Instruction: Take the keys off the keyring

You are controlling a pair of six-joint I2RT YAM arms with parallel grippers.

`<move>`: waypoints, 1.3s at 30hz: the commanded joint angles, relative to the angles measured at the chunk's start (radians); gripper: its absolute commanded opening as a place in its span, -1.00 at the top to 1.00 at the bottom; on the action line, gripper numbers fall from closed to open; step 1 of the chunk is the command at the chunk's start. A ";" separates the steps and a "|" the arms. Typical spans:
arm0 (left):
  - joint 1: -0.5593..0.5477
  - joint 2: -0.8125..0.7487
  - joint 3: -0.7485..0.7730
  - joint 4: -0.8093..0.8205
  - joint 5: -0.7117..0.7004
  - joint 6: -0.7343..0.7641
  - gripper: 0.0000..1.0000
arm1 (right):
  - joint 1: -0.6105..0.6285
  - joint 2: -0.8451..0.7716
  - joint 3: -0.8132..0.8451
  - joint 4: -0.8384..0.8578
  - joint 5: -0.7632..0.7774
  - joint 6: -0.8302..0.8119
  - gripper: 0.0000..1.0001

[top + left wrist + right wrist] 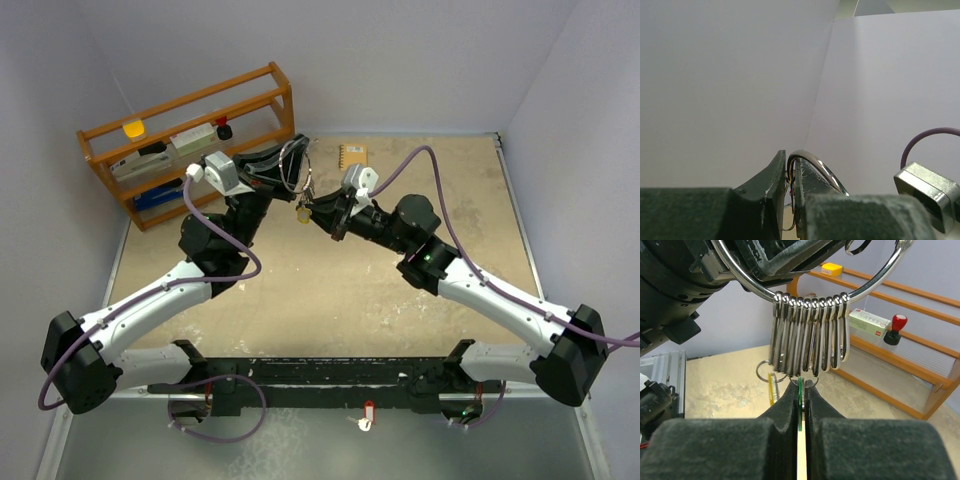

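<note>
The keyring is a large silver loop (758, 284) carrying several silver clips (810, 335), held in the air above the table. My left gripper (790, 167) is shut on the loop (826, 170), near the rack in the top view (283, 166). My right gripper (801, 390) is shut on the green-headed key (800, 396), which hangs from a small ring under the clips. The brass-gold key (772, 388) hangs free just left of my right fingers and shows as a yellow speck in the top view (302, 212). The right gripper (316, 208) sits just below the keyring (297, 165).
A wooden rack (190, 135) with small items, among them a red-topped stamp (896, 326), stands at the back left. A tan spiral notebook (352, 153) lies at the back. A red-and-white tag (367, 414) lies by the arm bases. Walls enclose the table.
</note>
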 commanded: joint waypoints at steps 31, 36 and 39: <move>0.004 -0.079 -0.038 -0.262 0.133 -0.029 -0.19 | 0.004 -0.141 0.285 -0.405 0.508 -0.389 1.00; 0.003 -0.079 -0.013 -0.333 0.144 0.000 -0.27 | 0.005 -0.123 0.310 -0.417 0.500 -0.391 1.00; 0.003 -0.093 -0.018 -0.333 0.086 0.009 -0.22 | 0.004 -0.121 0.310 -0.415 0.500 -0.385 1.00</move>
